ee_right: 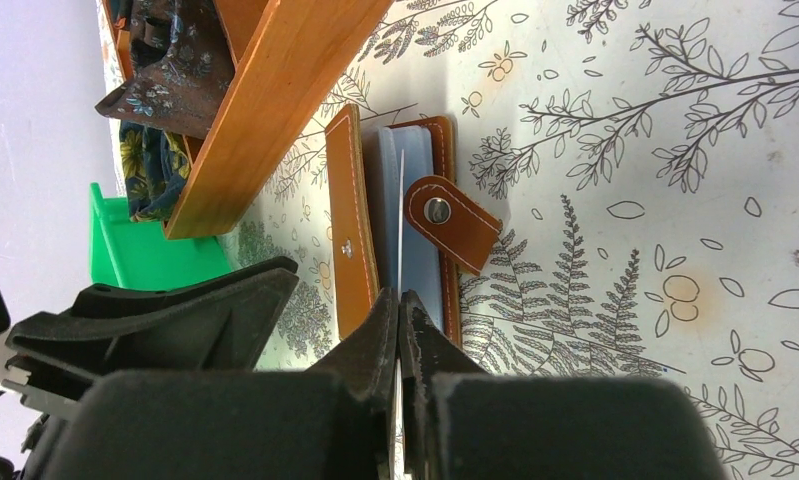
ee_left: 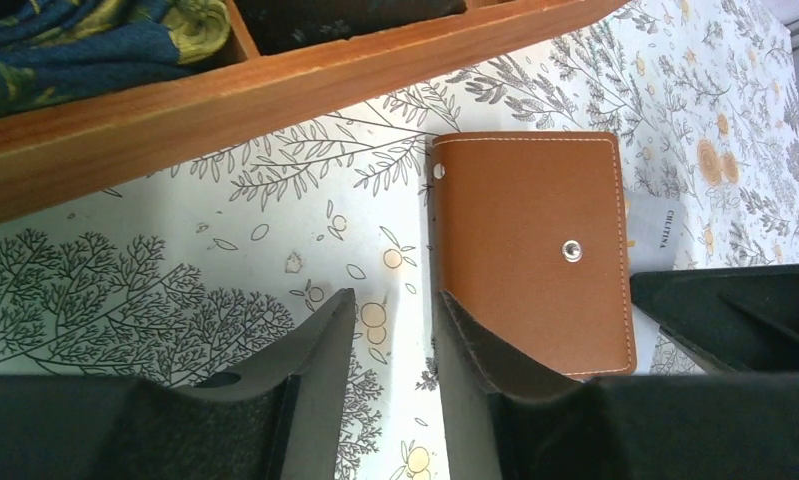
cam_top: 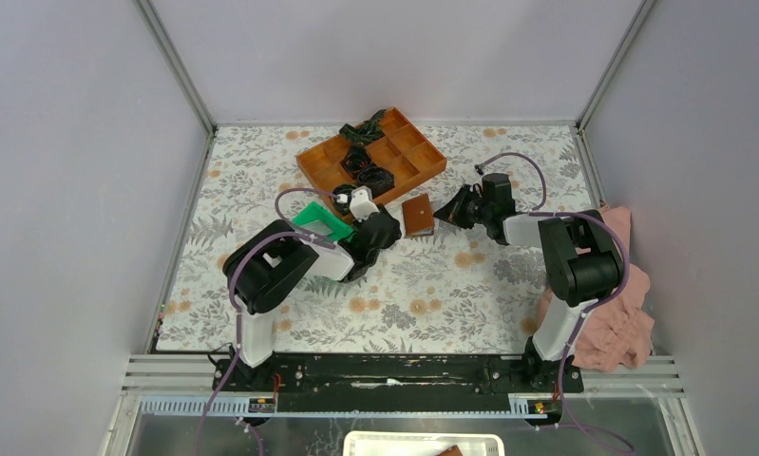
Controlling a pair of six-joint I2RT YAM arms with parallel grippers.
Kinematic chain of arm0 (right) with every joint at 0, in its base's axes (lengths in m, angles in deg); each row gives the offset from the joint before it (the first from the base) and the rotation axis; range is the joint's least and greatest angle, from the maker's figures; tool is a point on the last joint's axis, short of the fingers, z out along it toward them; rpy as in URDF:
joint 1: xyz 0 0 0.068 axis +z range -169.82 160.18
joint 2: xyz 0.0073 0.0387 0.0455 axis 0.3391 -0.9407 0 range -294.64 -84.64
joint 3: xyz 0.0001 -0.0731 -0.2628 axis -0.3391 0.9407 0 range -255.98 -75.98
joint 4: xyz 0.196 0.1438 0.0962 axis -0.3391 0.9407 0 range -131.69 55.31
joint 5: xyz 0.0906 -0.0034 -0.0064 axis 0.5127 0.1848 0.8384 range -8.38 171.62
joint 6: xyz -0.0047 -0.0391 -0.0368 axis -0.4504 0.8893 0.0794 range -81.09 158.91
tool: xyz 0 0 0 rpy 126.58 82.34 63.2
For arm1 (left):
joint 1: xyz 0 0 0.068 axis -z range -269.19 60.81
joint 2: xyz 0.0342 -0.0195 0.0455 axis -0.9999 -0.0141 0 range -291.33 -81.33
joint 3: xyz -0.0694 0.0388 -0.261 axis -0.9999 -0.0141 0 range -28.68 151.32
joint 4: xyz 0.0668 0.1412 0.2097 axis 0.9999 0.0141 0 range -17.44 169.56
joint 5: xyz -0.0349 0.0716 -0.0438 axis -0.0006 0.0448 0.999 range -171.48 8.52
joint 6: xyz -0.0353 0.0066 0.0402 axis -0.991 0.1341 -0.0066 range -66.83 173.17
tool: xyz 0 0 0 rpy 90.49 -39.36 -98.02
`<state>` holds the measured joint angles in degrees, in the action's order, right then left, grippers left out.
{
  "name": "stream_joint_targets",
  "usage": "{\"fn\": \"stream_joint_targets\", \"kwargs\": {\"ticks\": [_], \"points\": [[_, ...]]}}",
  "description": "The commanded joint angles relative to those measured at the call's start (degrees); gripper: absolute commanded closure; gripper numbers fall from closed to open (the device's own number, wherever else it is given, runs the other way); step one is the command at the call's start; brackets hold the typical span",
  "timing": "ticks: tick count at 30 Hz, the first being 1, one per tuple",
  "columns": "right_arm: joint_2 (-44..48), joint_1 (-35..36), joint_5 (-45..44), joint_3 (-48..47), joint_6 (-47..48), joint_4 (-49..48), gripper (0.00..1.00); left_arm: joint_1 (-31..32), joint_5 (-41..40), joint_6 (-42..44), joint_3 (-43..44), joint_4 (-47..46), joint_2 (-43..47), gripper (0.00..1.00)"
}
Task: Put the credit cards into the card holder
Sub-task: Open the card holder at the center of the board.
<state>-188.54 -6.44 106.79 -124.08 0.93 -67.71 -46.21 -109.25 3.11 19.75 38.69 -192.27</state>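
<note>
The brown card holder [cam_top: 416, 214] stands partly open on the floral cloth between my two grippers. Seen from the right wrist, its snap cover [ee_right: 350, 215] is spread away from the back with the tab [ee_right: 453, 222]. A thin pale credit card [ee_right: 400, 215], seen edge-on, reaches into that gap with my right gripper [ee_right: 400, 298] shut on its near end. The card's pale edge [ee_left: 653, 232] shows past the card holder [ee_left: 530, 235] in the left wrist view. My left gripper [ee_left: 395, 322] is open over bare cloth, its right finger [ee_left: 470, 345] overlapping the holder's near corner.
The orange compartment tray [cam_top: 370, 157] with dark coiled items lies just behind the holder. A green plastic tray [cam_top: 320, 223] sits under the left arm. A pink cloth [cam_top: 615, 304] hangs at the table's right edge. Both grippers crowd the holder closely.
</note>
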Motion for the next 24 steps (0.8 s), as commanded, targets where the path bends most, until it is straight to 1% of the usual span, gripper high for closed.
{"fn": "stream_joint_targets", "kwargs": {"ticks": [1, 2, 5, 11, 16, 19, 24], "points": [[0.39, 0.24, 1.82, -1.28, 1.24, -0.98, 1.0, -1.21, 1.38, -6.95, -1.08, -3.67, 1.33, 0.62], [0.41, 0.26, 1.81, -1.36, 1.29, -0.81, 1.0, -1.37, 1.75, -6.87, -0.87, -3.32, 1.21, 0.64], [0.42, 0.33, 1.93, -1.71, 1.71, -0.33, 1.0, -1.5, 2.53, -6.21, 2.8, 1.91, 0.25, 0.76], [0.11, 0.73, 1.9, -2.56, 2.62, 0.68, 1.0, -1.54, 3.76, -3.24, 8.78, 10.14, -2.82, 0.77], [-0.08, 1.34, 2.04, -3.19, 3.1, 1.03, 1.0, -1.5, 2.66, -1.89, 12.85, 16.56, -4.96, 0.8], [-0.08, 1.66, 2.08, -3.64, 3.49, 1.47, 1.0, -1.47, 1.02, -2.18, 13.18, 19.17, -5.0, 0.82], [-0.41, 2.27, 1.99, -3.92, 3.87, 1.76, 1.0, -1.5, -1.4, -3.79, 11.35, 19.64, -3.93, 0.83]]}}
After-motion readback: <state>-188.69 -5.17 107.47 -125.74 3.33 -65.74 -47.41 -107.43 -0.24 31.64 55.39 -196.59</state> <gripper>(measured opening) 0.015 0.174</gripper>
